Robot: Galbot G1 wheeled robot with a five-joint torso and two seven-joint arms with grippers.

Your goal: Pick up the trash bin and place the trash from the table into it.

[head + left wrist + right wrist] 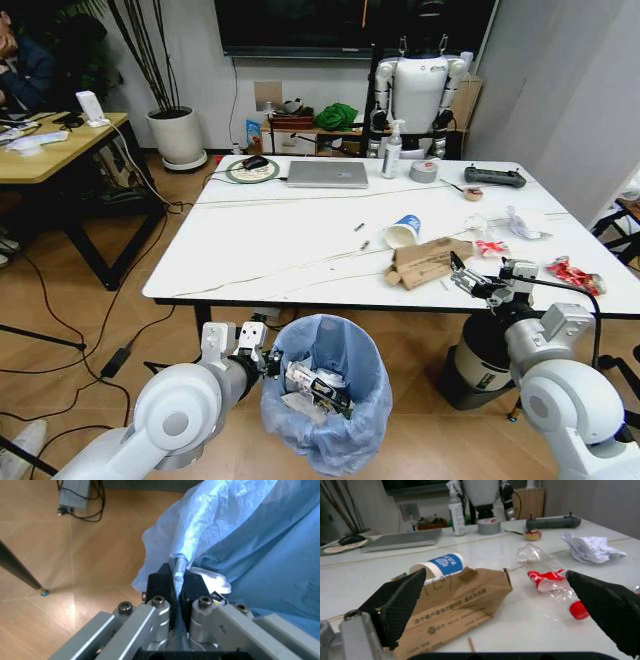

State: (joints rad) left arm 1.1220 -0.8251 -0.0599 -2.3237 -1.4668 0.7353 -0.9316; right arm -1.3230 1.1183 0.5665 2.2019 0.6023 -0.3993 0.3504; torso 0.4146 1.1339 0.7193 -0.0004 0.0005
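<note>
The trash bin, lined with a crinkled light-blue bag, is held up off the floor in front of the table and holds some litter. My left gripper is shut on its rim; in the left wrist view the left gripper pinches the bag-covered rim. My right gripper hovers open over the table's front edge, just right of the torn brown cardboard. In the right wrist view, the right gripper spans the cardboard, beside the blue-printed cup, a crushed red-labelled bottle and crumpled paper.
At the table's back lie a laptop, a tape roll, a spray bottle and a black controller. A red wrapper lies far right. A black-and-white cylinder stands under the table. A wooden desk is left.
</note>
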